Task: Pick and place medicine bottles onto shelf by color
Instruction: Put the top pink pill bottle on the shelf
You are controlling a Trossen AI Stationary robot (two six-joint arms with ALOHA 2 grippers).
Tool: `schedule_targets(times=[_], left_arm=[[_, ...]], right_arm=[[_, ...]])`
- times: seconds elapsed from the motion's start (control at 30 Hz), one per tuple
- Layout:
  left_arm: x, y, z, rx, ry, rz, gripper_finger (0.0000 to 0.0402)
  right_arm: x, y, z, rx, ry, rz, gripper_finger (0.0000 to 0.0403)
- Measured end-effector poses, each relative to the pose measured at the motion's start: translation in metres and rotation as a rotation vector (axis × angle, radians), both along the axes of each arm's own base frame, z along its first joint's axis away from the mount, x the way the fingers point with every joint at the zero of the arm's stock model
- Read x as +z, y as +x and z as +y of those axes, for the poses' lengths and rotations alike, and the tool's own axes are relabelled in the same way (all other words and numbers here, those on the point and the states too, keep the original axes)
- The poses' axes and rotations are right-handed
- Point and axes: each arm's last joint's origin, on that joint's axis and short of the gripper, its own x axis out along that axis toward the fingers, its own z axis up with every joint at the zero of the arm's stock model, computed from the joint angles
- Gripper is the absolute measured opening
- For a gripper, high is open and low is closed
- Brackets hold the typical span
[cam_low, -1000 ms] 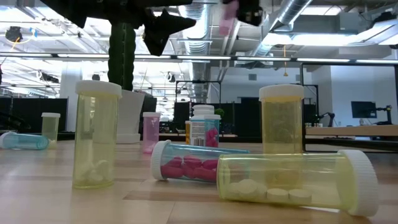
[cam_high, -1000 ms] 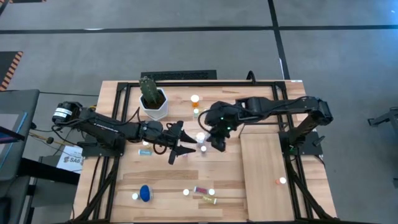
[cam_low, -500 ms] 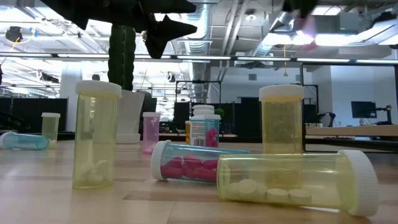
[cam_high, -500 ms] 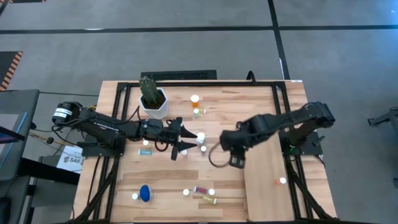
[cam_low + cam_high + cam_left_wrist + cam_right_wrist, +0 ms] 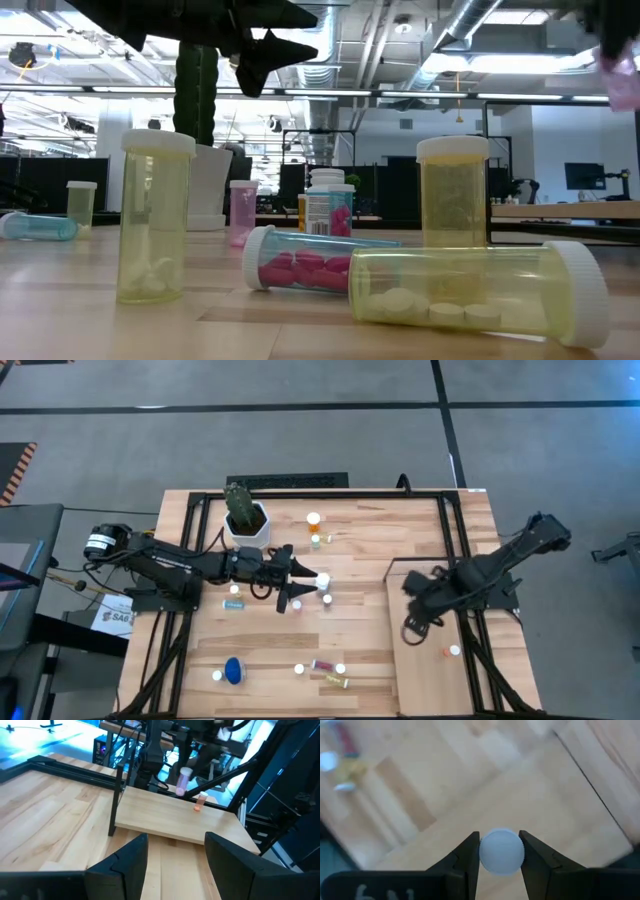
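R gripper (image 5: 418, 588) is mid-carry: its fingers are clamped on the white cap of a pink bottle (image 5: 183, 781), seen in the R wrist view pinched on both sides, and it hangs over the shelf (image 5: 430, 660) near that panel's 11 o'clock corner. So the step in hand looks like transport-to-place for the pink one. An orange bottle (image 5: 449, 652) already stands on the shelf toward 4 o'clock, well apart from the R gripper. Next move prob calls for picking a spot clear of the orange one, lowering till the base sits flat, then letting go w/o tipping. L gripper (image 5: 298, 587) waits over table centre, jaws partly apart, nothing between them, a white-capped bottle (image 5: 323, 579) just beside its tips at 3 o'clock. Other bottles remain on the table, e.g. the lying yellow-green one (image 5: 480, 293) at 6 o'clock.
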Motion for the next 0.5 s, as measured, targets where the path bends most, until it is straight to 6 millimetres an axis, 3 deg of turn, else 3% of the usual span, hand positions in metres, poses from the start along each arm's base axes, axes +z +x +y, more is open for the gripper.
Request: schedule_targets(times=[0.23, 0.5], left_arm=[[0.000, 0.000, 0.000, 0.000, 0.007, 0.000, 0.0183], [0.000, 0.000, 0.005, 0.015, 0.030, 0.001, 0.0183]], right_arm=[[-0.032, -0.038, -0.015, -0.311, -0.004, -0.016, 0.0133], [-0.062, -0.052, -0.026, -0.627, -0.058, -0.046, 0.0133]])
